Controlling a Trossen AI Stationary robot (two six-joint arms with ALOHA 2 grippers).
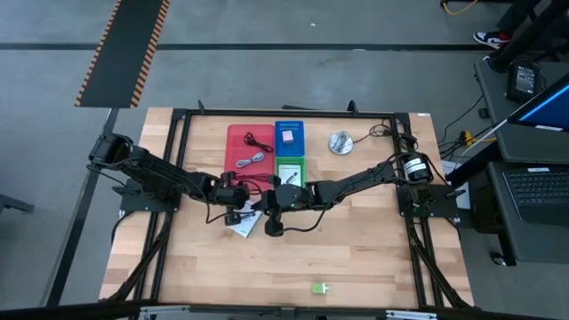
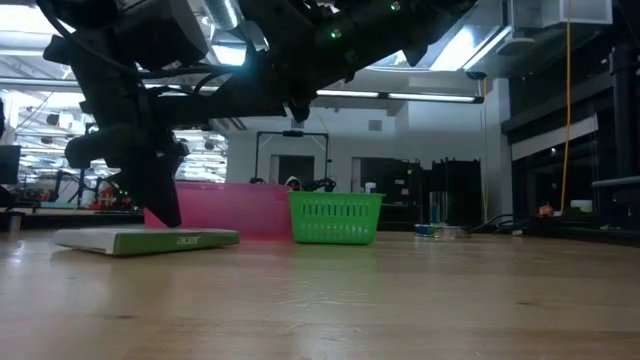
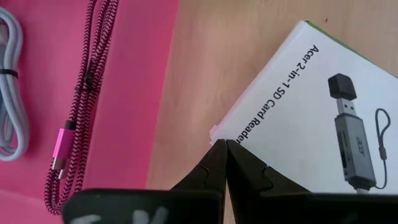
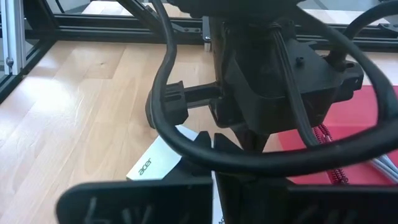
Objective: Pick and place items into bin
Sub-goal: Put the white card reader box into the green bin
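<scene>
Cables (image 1: 252, 151) are seen already in the red bin (image 1: 233, 135), while the white card box (image 3: 317, 118) lies on the table just beyond the left gripper (image 3: 226, 163), fingers clenched empty, the right gripper (image 1: 274, 228) close beside it, state indiscernible, and a green block (image 1: 318, 288) well apart.

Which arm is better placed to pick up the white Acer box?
Left. Its gripper sits at the corner of the white Acer box, fingers shut. The right gripper is beside it, to the right of the left wrist.

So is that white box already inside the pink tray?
No. In the left wrist view the white box lies on bare wood beside the pink tray, which holds only cables.
</scene>
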